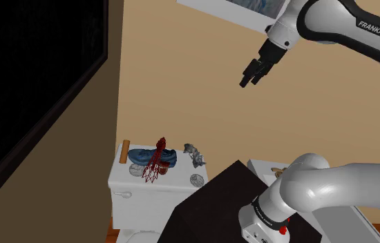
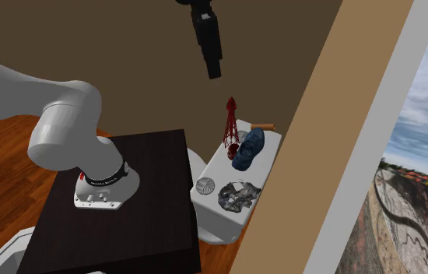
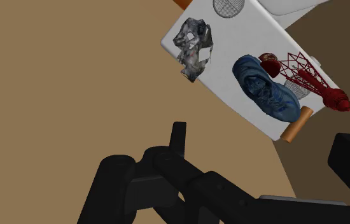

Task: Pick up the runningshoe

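Note:
A blue running shoe stands upright on the white lid of a toilet tank. A red wire tower stands right against it. My black gripper hangs high above the tank, well clear of the shoe. Its fingers stand apart with nothing between them.
Also on the lid are a grey crumpled object, a round mesh disc and an orange-ended cylinder. The tan wall rises directly behind the tank. My dark stand sits beside the tank.

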